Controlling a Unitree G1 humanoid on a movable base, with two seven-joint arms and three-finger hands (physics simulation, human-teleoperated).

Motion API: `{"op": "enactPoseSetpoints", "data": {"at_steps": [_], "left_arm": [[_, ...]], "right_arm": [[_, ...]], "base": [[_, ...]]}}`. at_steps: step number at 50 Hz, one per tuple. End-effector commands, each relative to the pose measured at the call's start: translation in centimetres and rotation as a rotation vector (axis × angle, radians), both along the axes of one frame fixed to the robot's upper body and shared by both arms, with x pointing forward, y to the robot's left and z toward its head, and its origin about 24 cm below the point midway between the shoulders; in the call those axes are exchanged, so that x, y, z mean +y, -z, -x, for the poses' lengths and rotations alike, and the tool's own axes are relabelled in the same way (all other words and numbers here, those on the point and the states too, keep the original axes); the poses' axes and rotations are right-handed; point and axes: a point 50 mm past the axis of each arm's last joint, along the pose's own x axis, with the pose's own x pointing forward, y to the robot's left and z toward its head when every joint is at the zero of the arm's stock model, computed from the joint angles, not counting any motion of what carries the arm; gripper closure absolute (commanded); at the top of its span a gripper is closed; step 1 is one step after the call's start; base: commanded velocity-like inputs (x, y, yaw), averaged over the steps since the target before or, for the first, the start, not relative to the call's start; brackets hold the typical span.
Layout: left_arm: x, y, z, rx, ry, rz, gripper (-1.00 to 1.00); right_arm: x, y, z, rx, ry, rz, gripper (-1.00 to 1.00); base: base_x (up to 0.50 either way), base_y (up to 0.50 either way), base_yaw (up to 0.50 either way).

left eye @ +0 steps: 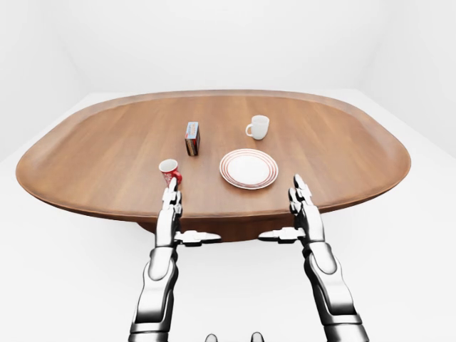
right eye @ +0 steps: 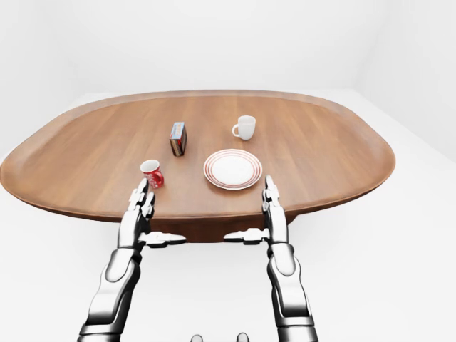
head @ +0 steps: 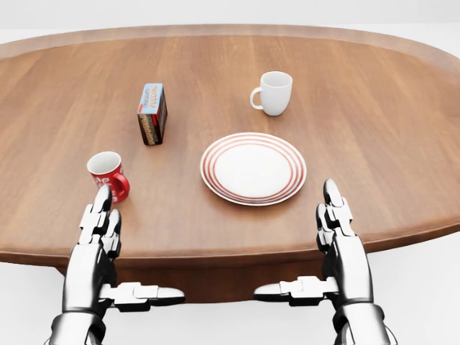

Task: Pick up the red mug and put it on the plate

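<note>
I'm looking into a bare simulated room, not a lived-in home: plain white walls (left eye: 214, 35) and a white floor (right eye: 399, 235) with no texture. One large oval wooden tabletop (left eye: 107, 157) fills it, set like a dining table with a striped plate (head: 253, 169), a white mug (head: 274, 93), a red mug (head: 108, 175) and a small box (head: 152, 113).

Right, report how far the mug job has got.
Nothing is done yet: the red mug stands on the table, left of the empty plate. In hand: the left hand is open just below the mug, not gripping; the right hand is open too. Grasping, lifting and placing remain.
</note>
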Motion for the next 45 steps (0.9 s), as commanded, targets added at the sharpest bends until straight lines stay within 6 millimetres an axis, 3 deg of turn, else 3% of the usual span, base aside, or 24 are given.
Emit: {"op": "enactPoseSetpoints", "data": {"at_steps": [1,12,18,23,28,37,39,45], "left_arm": [[0.8,0.4,0.0,0.009,-0.012,-0.01,-1.0],[1.0,0.0,0.1,0.004,-0.021,-0.002,-1.0],[1.9,-1.3,0.1,-0.024,-0.034,-0.008,-1.0],[4.6,-4.6,0.3,-0.137,-0.105,0.01,-1.0],[6.5,-6.1,0.8,-0.204,-0.175,0.016,-1.0],[11.1,-9.3,2.2,-0.348,-0.367,0.089,-1.0],[12.7,-10.4,3.0,-0.401,-0.44,0.115,-1.0],[14.2,-10.4,3.5,-0.402,-0.516,0.145,-1.0]], "right_arm": [[-0.7,0.2,0.2,-0.001,-0.007,-0.005,-1.0],[-0.8,0.0,0.3,-0.002,-0.007,-0.006,-1.0],[-2.7,-3.1,0.7,-0.078,0.033,0.011,-1.0],[-5.6,-8.2,1.8,-0.292,0.126,0.038,-1.0],[-8.0,-10.9,2.5,-0.417,0.19,-0.002,-1.0],[-11.5,-14.5,4.8,-0.584,0.295,-0.029,-1.0],[-13.0,-14.9,5.1,-0.602,0.35,-0.038,-1.0],[-14.2,-15.8,6.0,-0.646,0.387,-0.072,-1.0]], "base": [[0.0,0.0,0.0],[0.0,0.0,0.0],[0.0,0.0,0.0],[0.0,0.0,0.0],[0.0,0.0,0.0],[0.0,0.0,0.0],[0.0,0.0,0.0],[0.0,0.0,0.0]]}}
